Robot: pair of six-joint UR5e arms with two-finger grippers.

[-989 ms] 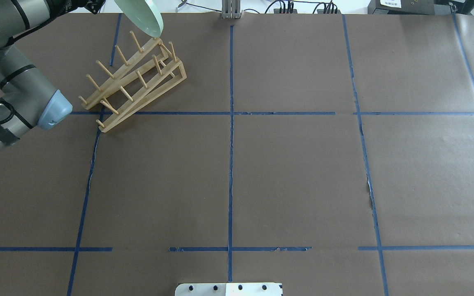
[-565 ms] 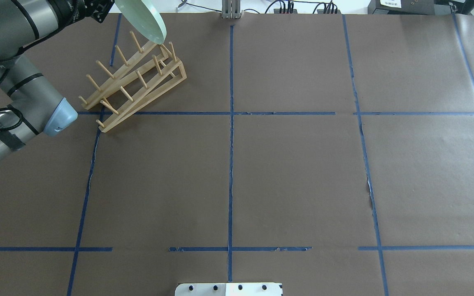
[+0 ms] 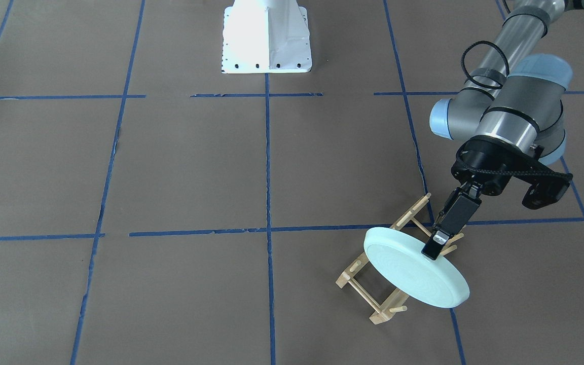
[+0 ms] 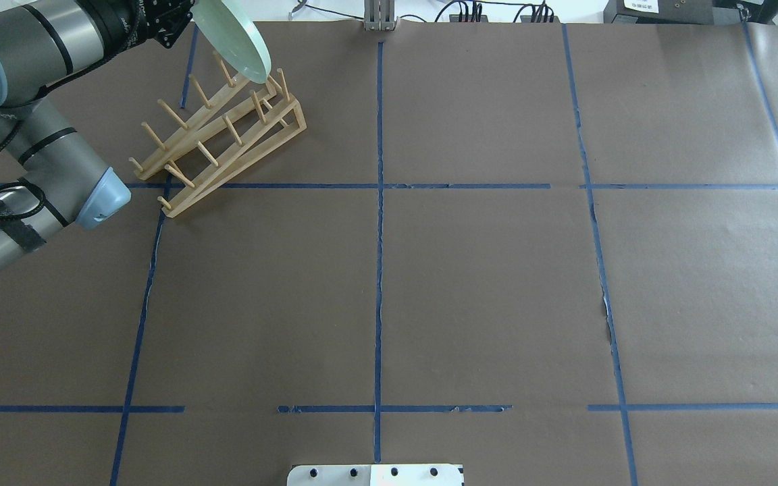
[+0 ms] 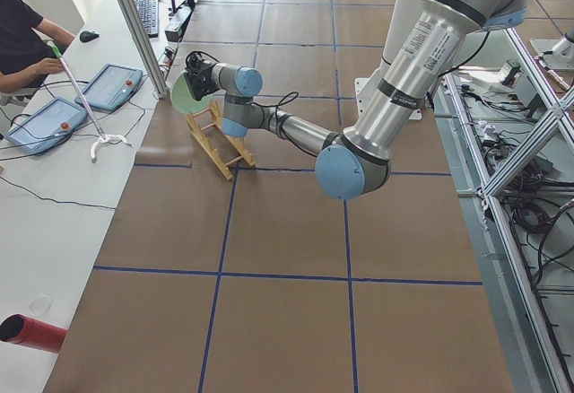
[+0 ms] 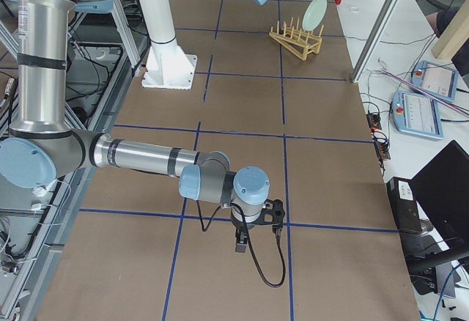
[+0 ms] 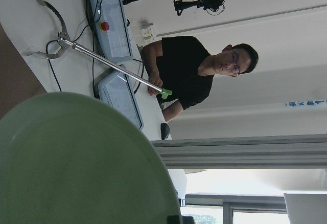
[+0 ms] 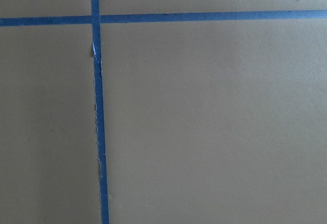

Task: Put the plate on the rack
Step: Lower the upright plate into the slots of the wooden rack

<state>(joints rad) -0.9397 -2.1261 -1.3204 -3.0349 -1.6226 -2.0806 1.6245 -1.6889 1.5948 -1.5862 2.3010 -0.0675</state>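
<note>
**Hovering over the end pegs**

Holding the plate (image 3: 416,276) tilted above the rack (image 4: 227,145), up at eleven o'clock in the overhead view, hard by the table's (image 4: 497,270) far edge. Plenty of bare paper from one o'clock round to seven. Pinching the plate's rim between the left gripper's (image 3: 431,251) closed jaws. Cannot tell for the right gripper (image 6: 240,246), low over paper, well apart.

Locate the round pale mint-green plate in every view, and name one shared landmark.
Exterior front-facing: round pale mint-green plate, lower right.
Overhead exterior: plate, top left.
Exterior left: plate, upper left.
Exterior right: plate, top, right of centre.
Left wrist-mounted: plate fills lower left.
Right wrist-mounted: not in view.
Shared landmark: light wooden dish rack, close by the plate.
</note>
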